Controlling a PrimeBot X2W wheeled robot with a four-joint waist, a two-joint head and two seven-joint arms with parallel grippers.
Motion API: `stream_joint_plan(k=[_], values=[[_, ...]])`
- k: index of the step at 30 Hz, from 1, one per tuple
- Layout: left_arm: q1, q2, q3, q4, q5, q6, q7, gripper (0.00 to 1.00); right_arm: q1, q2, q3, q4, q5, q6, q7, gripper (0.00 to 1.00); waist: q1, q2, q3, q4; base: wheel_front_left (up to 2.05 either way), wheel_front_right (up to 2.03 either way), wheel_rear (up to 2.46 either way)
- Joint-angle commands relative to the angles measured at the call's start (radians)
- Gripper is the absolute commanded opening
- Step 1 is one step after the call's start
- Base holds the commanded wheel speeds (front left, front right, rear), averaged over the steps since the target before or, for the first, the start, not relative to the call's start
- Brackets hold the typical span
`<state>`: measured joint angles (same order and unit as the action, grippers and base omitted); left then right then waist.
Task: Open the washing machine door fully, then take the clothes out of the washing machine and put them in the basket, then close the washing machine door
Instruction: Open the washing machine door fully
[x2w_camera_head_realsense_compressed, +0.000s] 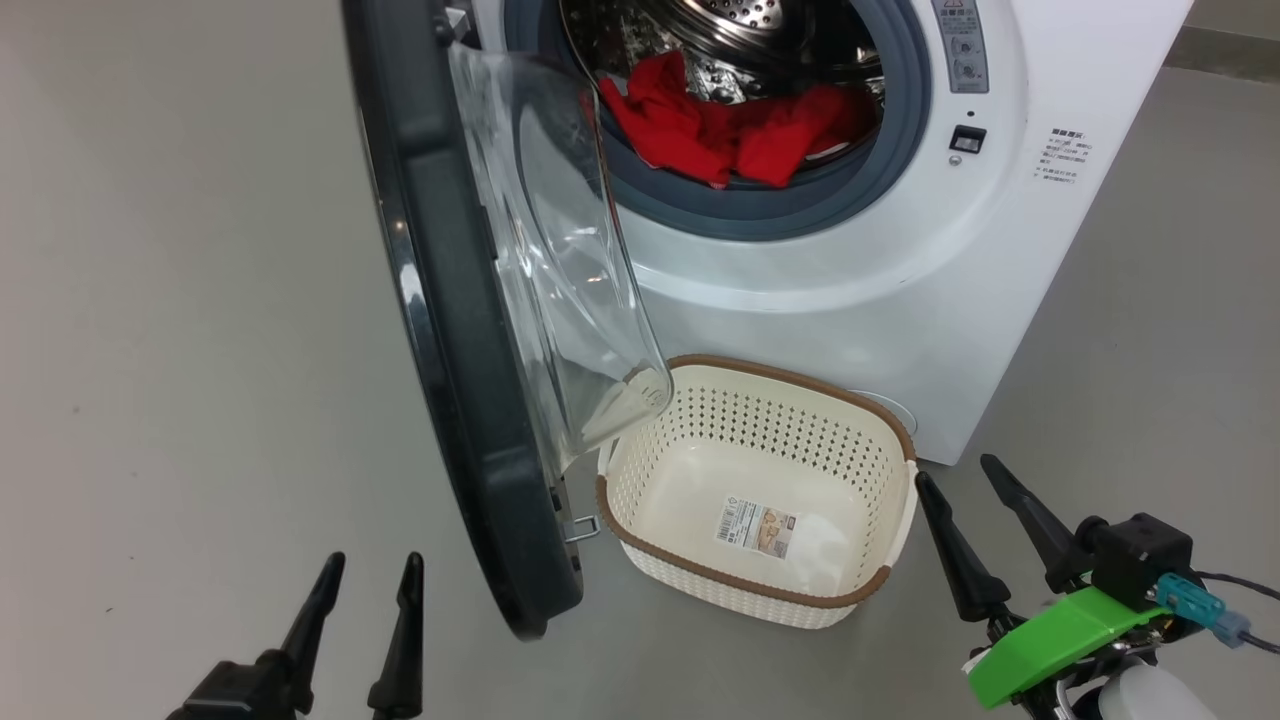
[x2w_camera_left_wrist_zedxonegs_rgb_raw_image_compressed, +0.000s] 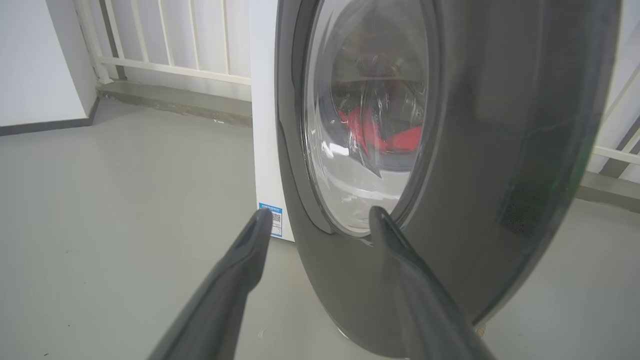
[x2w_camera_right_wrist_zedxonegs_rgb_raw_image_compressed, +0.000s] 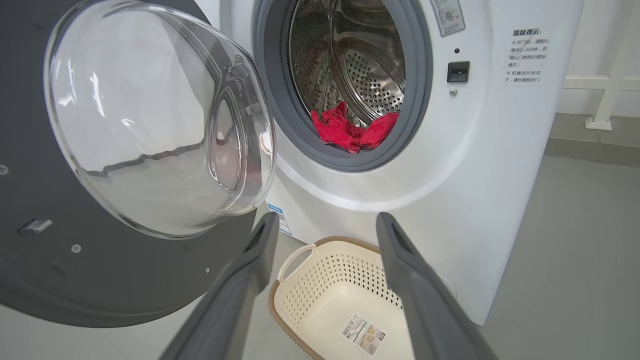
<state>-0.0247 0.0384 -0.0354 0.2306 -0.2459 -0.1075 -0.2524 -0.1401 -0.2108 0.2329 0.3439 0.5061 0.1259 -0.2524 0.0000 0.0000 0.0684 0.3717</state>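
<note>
- Bright red fabric clothes (x2w_camera_head_realsense_compressed: 735, 125) lie at the drum mouth of the white front-loading washing machine (x2w_camera_head_realsense_compressed: 900, 300).
- Its black-ringed round glass door (x2w_camera_head_realsense_compressed: 450, 330) stands swung out, clearing my reach.
- The cream perforated plastic basket (x2w_camera_head_realsense_compressed: 790, 378) sits just below, placed to receive them.
- My left gripper (x2w_camera_head_realsense_compressed: 373, 565) and right gripper (x2w_camera_head_realsense_compressed: 955, 470) hang with fingers spread, holding nothing.

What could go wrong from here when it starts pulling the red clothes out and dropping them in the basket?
1. The washing machine door sticks out beside the opening, so an arm reaching in may bump its glass bowl.
2. The clothes drape over the grey seal and could snag there, or slip from the right end effector onto the floor beside the basket.
</note>
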Motion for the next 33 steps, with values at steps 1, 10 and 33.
stream_joint_plan(k=[1, 10, 33], values=[[-0.021, 0.012, 0.036, -0.025, 0.007, -0.003, -0.009, 1.0, 0.008, 0.001, 0.001, -0.036, -0.019, 0.005, -0.009, 1.0, 0.0, 0.0, 0.0, 0.001, 0.0, 0.0, 0.0], [-0.016, 0.012, 0.035, -0.028, 0.003, 0.0, -0.009, 1.0, 0.068, 0.038, -0.061, -0.041, -0.084, 0.005, -0.009, 1.0, 0.0, 0.0, -0.001, 0.002, 0.0, 0.0, 0.0], [-0.088, 0.012, 0.081, -0.368, -0.007, 0.031, -0.009, 0.0, 0.079, 0.052, -0.065, -0.033, -0.094, 0.005, -0.009, 1.0, 0.0, 0.0, -0.017, -0.001, 0.0, 0.0, 0.0]])
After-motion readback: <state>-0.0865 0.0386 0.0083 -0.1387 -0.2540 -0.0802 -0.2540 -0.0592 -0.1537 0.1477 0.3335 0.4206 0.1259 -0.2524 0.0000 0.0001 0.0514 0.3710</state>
